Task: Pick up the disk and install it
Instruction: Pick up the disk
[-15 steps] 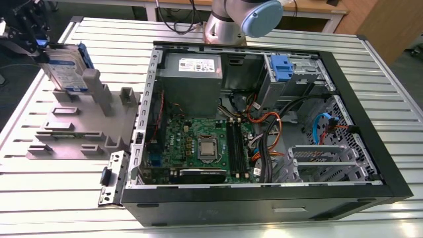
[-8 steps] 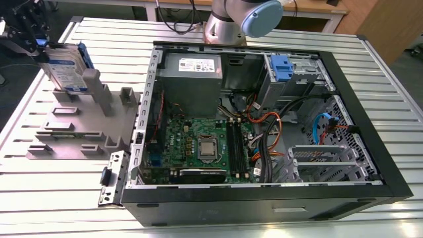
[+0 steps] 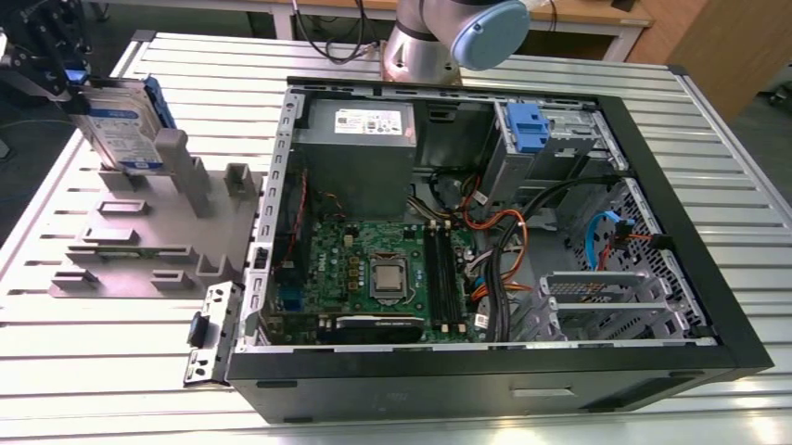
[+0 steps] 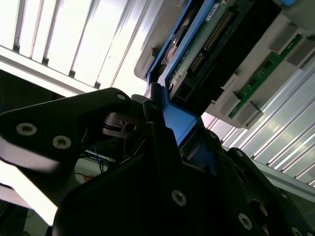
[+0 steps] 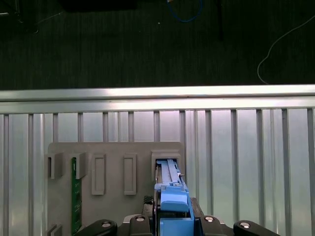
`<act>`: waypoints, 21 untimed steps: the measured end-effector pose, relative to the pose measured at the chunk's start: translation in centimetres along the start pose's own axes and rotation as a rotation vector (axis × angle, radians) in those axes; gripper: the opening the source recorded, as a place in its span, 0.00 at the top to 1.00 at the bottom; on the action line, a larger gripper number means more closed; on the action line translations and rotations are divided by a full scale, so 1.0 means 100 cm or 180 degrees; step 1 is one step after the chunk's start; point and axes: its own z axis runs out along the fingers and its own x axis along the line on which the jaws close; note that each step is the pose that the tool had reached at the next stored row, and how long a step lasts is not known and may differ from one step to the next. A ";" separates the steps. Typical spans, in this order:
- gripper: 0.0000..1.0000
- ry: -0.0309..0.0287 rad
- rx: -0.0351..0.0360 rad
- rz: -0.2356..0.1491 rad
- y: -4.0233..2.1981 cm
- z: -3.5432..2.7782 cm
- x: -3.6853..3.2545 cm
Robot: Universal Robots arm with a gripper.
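The disk (image 3: 118, 125), a silver-grey drive with a white-and-blue label in a blue bracket, stands on edge at the far corner of the grey fixture (image 3: 148, 243), on the exterior view's left. Its lower end sits at or just above a fixture slot; I cannot tell if it touches. My gripper (image 3: 59, 82) is shut on its upper end. In both wrist views the black fingers clamp the blue bracket of the disk (image 4: 211, 42) (image 5: 171, 196), with the gripper (image 4: 167, 120) (image 5: 172, 223) around it.
An open computer case (image 3: 711, 278) lies on the slatted aluminium table (image 3: 730, 139), with a motherboard (image 3: 371, 269), cables and a drive bay with a blue latch (image 3: 529, 125). A green circuit board (image 5: 75, 196) stands in another fixture slot. The table's edge rail (image 5: 157, 98) is close.
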 end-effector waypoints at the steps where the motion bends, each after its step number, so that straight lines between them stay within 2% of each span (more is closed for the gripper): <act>1: 0.64 0.0000 0.0000 0.0000 0.0000 -0.0007 0.0000; 21: 0.64 0.0001 0.0000 0.0000 0.0001 -0.0076 0.0000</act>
